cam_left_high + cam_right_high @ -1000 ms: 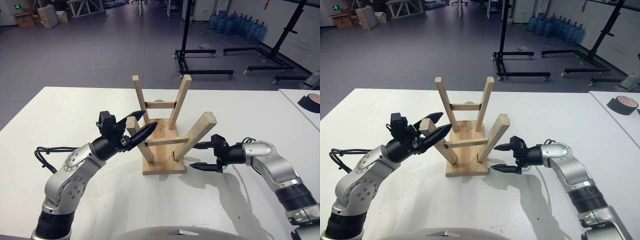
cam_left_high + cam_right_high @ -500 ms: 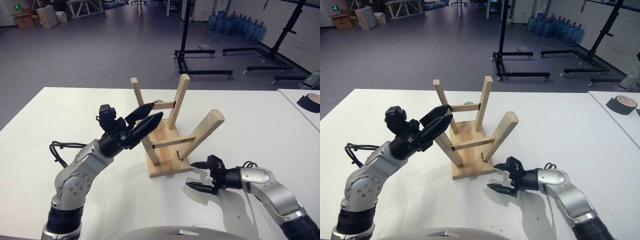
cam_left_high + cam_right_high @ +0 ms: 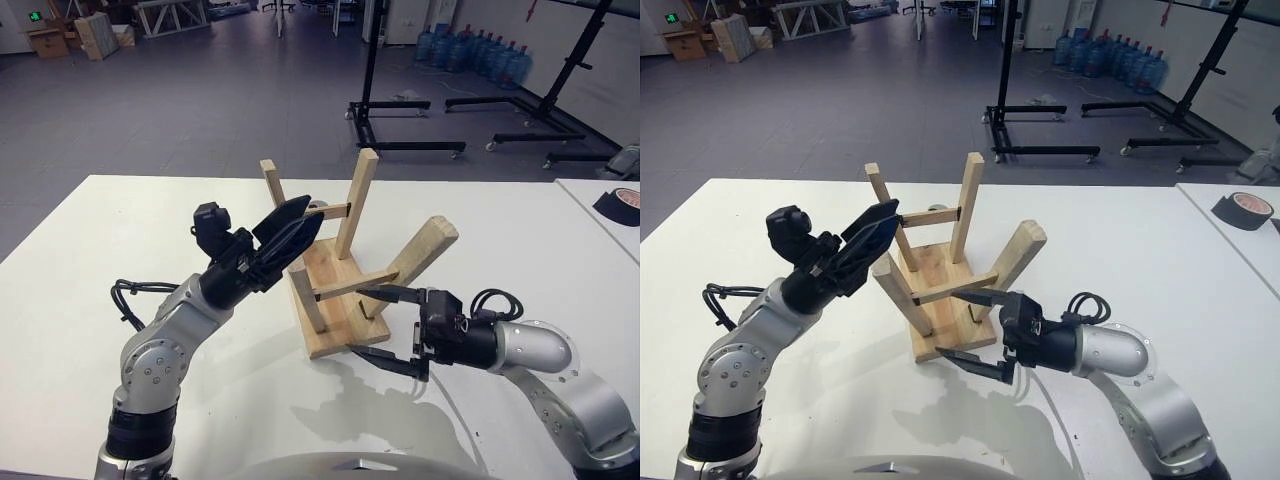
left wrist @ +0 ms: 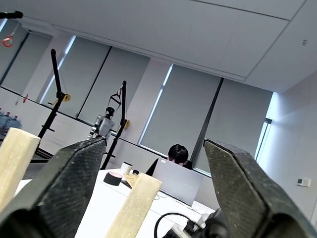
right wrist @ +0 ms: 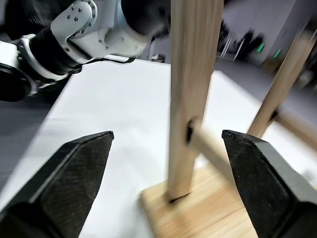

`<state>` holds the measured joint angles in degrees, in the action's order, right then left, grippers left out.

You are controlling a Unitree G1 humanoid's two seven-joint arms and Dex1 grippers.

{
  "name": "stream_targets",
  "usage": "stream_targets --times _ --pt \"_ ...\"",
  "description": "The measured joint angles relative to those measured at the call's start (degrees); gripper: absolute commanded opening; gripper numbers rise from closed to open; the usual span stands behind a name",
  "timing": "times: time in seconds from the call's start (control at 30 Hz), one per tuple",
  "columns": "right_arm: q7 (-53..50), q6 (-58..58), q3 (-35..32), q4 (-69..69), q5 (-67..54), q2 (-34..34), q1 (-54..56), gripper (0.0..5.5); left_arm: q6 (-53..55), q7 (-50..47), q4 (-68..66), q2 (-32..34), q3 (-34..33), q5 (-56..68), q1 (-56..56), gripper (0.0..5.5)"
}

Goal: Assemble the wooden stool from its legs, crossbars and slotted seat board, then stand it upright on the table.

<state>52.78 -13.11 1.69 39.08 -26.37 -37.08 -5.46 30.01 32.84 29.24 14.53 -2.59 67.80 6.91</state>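
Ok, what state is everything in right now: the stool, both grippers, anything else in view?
stool: assembled, legs pointing up, seat board flat on the table, not yet stood upright.
left gripper: open, fingers in the air above a leg top.
right gripper: open, both fingers higher than the seat board, near the near right leg.
tape roll: lying flat on the neighbouring table.
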Motion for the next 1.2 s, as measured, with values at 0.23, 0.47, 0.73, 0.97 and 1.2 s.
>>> stream_targets --times 0.23,0.47,0.73,0.97,1.2 --pt "-11.3 11.3 -0.4 -0.5 9.7 8.0 6.1 4.03 0.1 -1.2 0.8 1.3 -2.8 1.4 0.7 3.6" --pt "-26.3 21.1 2.3 -3.8 36.0 12.6 9.8 4.03 0.1 -2.2 2.1 2.2 -3.9 1.6 0.6 3.6" --pt "-32.6 21.9 6.4 -2.4 62.4 12.6 10.6 4.03 0.1 -2.5 3.8 2.3 -2.5 1.1 0.3 3.6" --pt "-31.4 19.9 13.3 -10.2 73.4 11.2 8.2 4.03 1.5 -2.6 3.8 3.3 -1.9 1.2 0.3 3.6" --pt "-33.6 20.6 14.0 -12.4 70.1 10.1 8.1 4.03 2.4 -2.2 3.5 4.2 -1.7 1.5 0.5 3.6"
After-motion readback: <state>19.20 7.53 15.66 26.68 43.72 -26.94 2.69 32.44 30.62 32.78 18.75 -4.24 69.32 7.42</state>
